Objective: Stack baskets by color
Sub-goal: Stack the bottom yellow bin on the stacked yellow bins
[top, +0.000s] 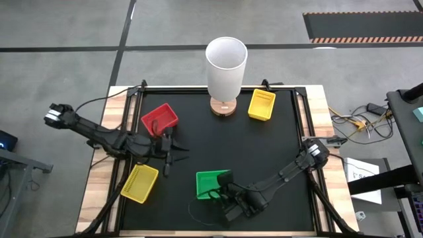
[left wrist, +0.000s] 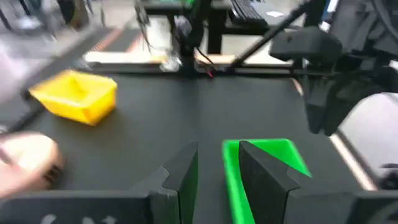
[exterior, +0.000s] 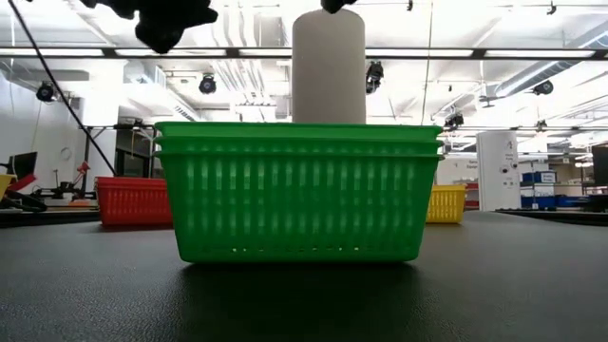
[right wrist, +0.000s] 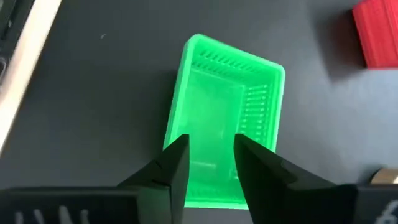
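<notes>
The green baskets, a nested stack, sit at the table's near edge. The right tool hovers above them, fingers narrowly parted, empty. The left tool, narrowly parted, holds nothing.

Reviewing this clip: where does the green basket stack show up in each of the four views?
High view: green basket stack, near the front edge, beside the right gripper.
Low view: centre foreground.
Left wrist view: beyond the fingers.
Right wrist view: centre, under the fingers.
Shared landmark: black tabletop.
</notes>
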`<state>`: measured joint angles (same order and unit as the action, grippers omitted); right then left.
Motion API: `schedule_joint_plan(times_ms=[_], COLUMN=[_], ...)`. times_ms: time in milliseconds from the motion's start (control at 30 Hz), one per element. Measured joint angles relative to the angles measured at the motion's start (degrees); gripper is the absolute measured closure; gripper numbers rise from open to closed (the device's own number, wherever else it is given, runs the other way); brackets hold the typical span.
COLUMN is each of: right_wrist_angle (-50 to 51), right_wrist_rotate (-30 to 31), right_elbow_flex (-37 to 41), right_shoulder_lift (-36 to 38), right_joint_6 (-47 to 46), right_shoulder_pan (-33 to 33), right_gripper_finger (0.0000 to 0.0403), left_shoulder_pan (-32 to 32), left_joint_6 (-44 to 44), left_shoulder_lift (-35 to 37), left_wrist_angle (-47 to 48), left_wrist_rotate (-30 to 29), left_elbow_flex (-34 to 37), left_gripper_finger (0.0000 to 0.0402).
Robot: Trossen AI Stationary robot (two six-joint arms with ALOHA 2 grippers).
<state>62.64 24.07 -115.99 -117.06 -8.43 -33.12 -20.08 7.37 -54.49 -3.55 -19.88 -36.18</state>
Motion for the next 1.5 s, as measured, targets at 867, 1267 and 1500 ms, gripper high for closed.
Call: schedule_joint_plan(times_ms=[867,1267,1500], right_wrist_angle=[-46.9,-54.64,-56.12], right_wrist_rotate=[-1.54,-1.55,-1.55], right_elbow_flex=[51.39,59.6,61.18], right_shoulder_lift=[35.46,40.24,40.11], right_joint_6=[13.08,13.03,12.96], right_shoulder_pan=[-0.24,-0.24,-0.24], right_gripper_finger=[0.0346,0.0346,0.0346], left_shoulder_pan=[-16.93,-16.93,-16.93], left_joint_6=[78.77,80.49,80.88], left_shoulder_lift=[-27.14,-27.16,-27.16], left_wrist_angle=[63.36,61.81,60.4], left_wrist_rotate=[22.91,22.23,22.08], left_elbow_flex=[-16.13,-14.82,-13.16], left_gripper_finger=[0.0313,0.0313,0.0314])
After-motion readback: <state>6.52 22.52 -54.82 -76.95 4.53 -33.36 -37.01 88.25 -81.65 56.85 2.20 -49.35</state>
